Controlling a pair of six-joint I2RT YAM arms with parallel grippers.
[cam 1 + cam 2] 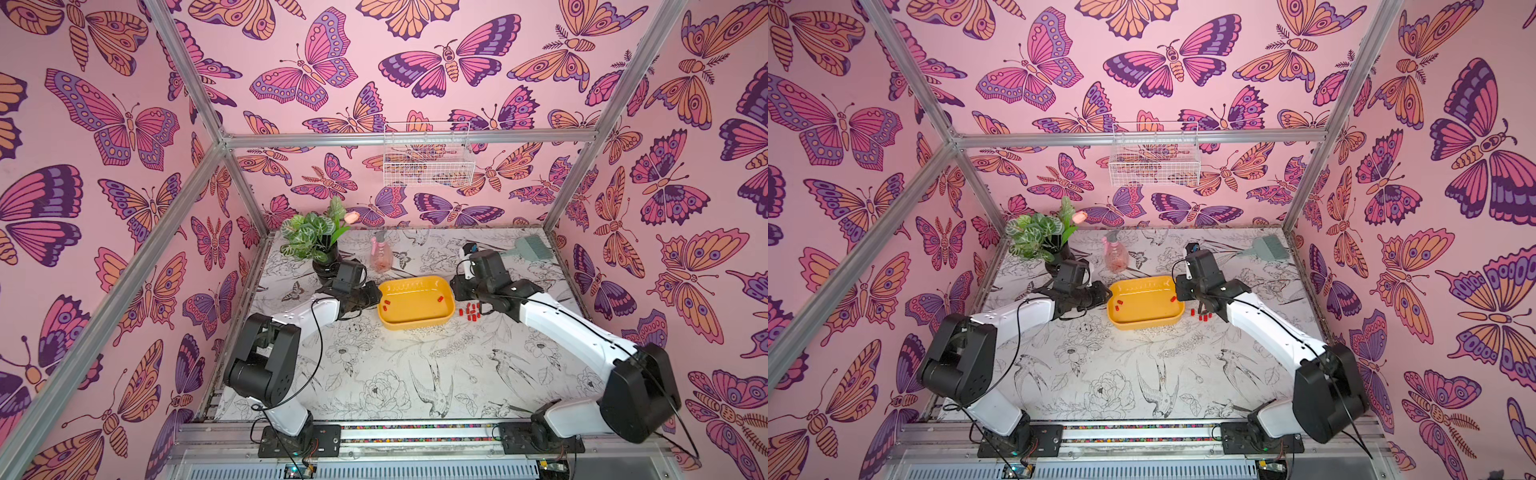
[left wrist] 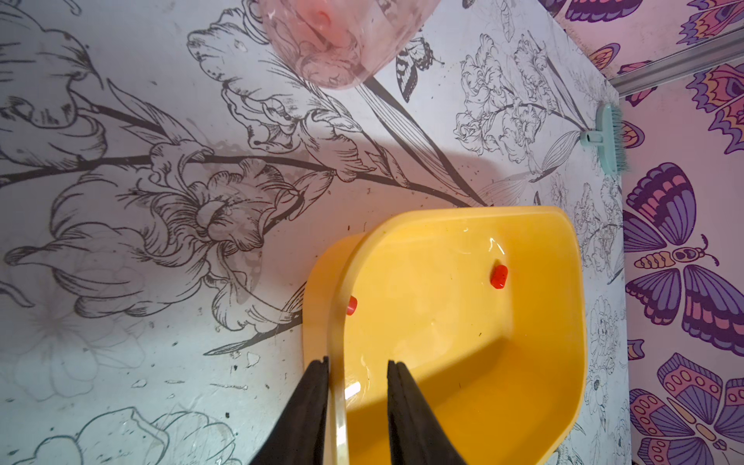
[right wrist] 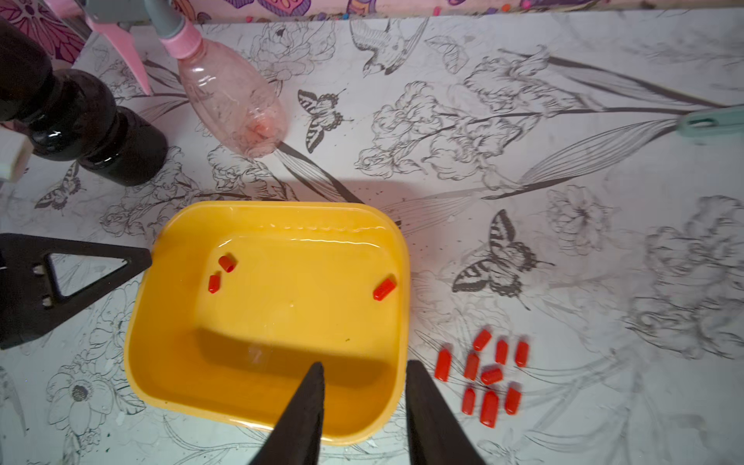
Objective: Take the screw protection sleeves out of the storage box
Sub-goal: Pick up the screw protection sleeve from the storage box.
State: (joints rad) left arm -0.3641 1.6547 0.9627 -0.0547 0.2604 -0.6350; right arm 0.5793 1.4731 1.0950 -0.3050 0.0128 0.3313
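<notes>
The yellow storage box (image 1: 415, 322) sits mid-table in both top views. Three red screw protection sleeves lie inside it: two (image 3: 219, 273) near one end, one (image 3: 383, 289) near the other. Several more sleeves (image 3: 487, 374) lie in a cluster on the table just beyond the box's right side (image 1: 469, 311). My left gripper (image 2: 358, 362) straddles the box's left rim (image 2: 336, 322), one finger outside and one inside, not gripping it. My right gripper (image 3: 365, 363) hangs open and empty over the box's near right corner, one finger above the box floor, the other above the table beside the cluster.
A pink spray bottle (image 1: 381, 255) and a potted plant in a black vase (image 1: 322, 249) stand behind the box. A teal brush (image 1: 530, 247) lies at the back right. A white wire basket (image 1: 428, 156) hangs on the back wall.
</notes>
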